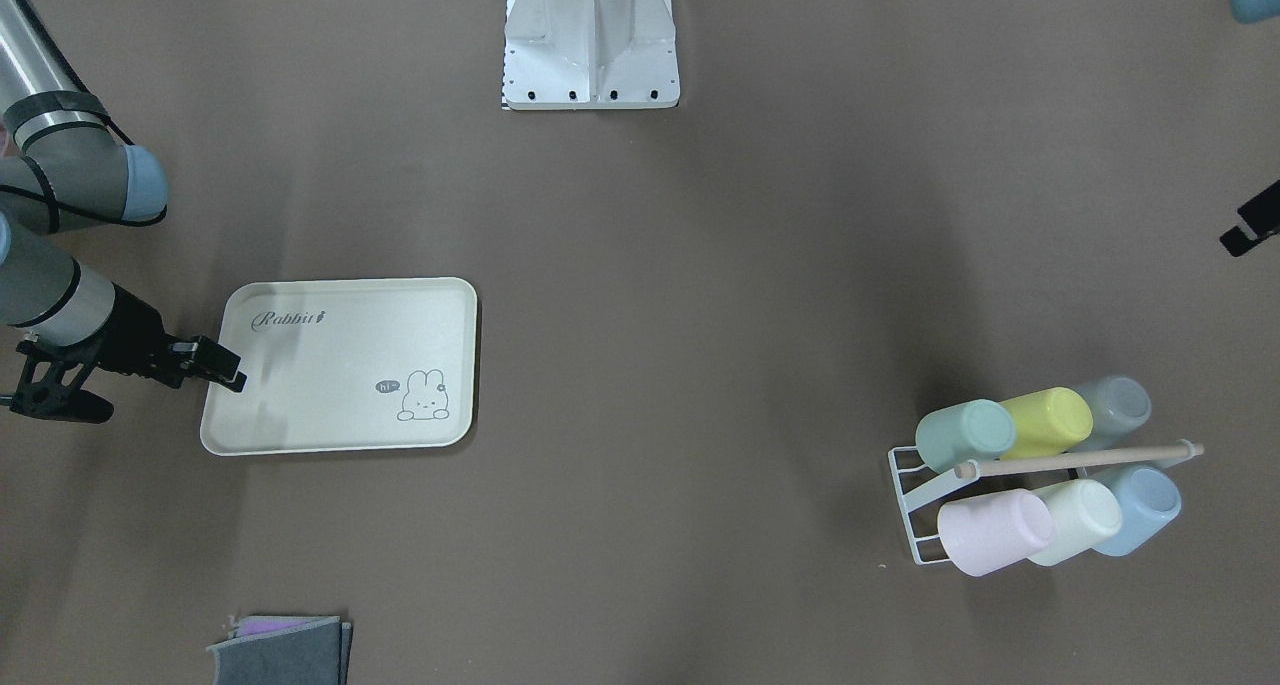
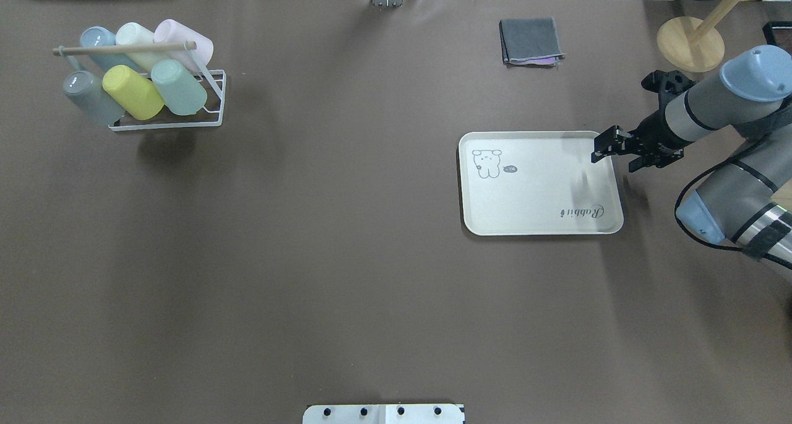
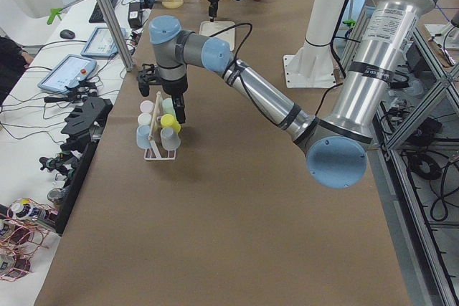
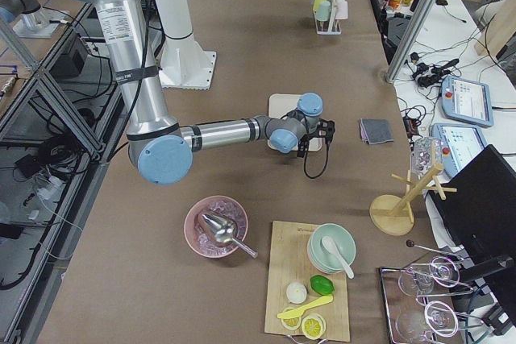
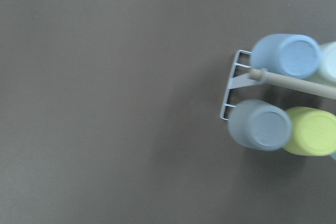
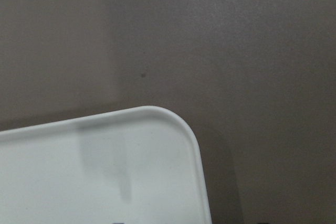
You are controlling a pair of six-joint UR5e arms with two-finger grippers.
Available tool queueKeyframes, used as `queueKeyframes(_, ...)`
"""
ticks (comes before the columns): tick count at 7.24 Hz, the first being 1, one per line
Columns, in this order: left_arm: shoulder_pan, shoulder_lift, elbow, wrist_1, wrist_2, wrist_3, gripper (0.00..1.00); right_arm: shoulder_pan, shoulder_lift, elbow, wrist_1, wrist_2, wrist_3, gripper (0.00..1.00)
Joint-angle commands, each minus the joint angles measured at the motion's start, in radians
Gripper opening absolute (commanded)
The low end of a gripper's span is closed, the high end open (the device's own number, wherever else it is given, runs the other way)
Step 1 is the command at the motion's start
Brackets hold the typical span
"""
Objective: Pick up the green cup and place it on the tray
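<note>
The green cup (image 1: 965,433) stands upside down in a white wire rack (image 1: 915,505) with several other cups; in the overhead view the green cup (image 2: 178,86) is beside the yellow cup (image 2: 132,91). The cream Rabbit tray (image 1: 340,365) lies flat with nothing on it. My right gripper (image 2: 601,145) hovers over the tray's (image 2: 538,189) far corner, jaws apart and empty; the right wrist view shows only that corner (image 6: 105,182). My left gripper (image 3: 172,102) is high near the rack; I cannot tell if it is open. The left wrist view shows the rack's end (image 5: 231,90), not the green cup.
A folded grey cloth (image 2: 531,40) lies beyond the tray. A wooden stand (image 2: 690,43) is at the far right. The robot base (image 1: 590,45) is at the table's near edge. A pink bowl (image 4: 214,227) and a cutting board (image 4: 310,288) sit at the right end.
</note>
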Motion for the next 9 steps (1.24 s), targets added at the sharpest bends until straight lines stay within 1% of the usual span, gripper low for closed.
queueKeyframes(1, 0.164, -0.084, -0.066, -0.043, 0.017, -0.008, 0.99, -0.014, 0.001, -0.051, 0.092, -0.005, 0.017, 0.74)
queueKeyframes(2, 0.213, -0.164, -0.078, -0.048, 0.137, 0.0, 0.99, -0.015, 0.006, -0.04, 0.09, 0.002, 0.017, 0.57)
queueKeyframes(3, 0.313, -0.171, -0.116, -0.048, 0.326, -0.002, 0.99, -0.014, 0.008, -0.037, 0.087, 0.006, 0.017, 0.46)
queueKeyframes(4, 0.383, -0.167, -0.15, -0.045, 0.46, -0.002, 0.99, -0.015, 0.009, -0.033, 0.081, 0.011, 0.017, 0.35)
queueKeyframes(5, 0.399, -0.162, -0.153, -0.06, 0.46, 0.047, 0.99, -0.014, 0.008, -0.031, 0.081, 0.017, 0.017, 0.26)
queueKeyframes(6, 0.441, -0.144, -0.157, -0.103, 0.471, 0.315, 0.99, -0.014, 0.008, -0.031, 0.084, 0.017, 0.017, 0.17)
queueKeyframes(7, 0.442, -0.134, -0.145, -0.127, 0.504, 0.566, 0.99, -0.014, 0.006, -0.031, 0.084, 0.017, 0.017, 0.05)
queueKeyframes(8, 0.485, -0.115, -0.147, -0.128, 0.624, 0.662, 0.99, -0.014, 0.008, -0.033, 0.084, 0.018, 0.015, 0.0)
queueKeyframes(9, 0.604, -0.113, -0.141, -0.126, 0.79, 0.719, 0.99, -0.015, 0.012, -0.03, 0.083, 0.031, 0.015, 0.0)
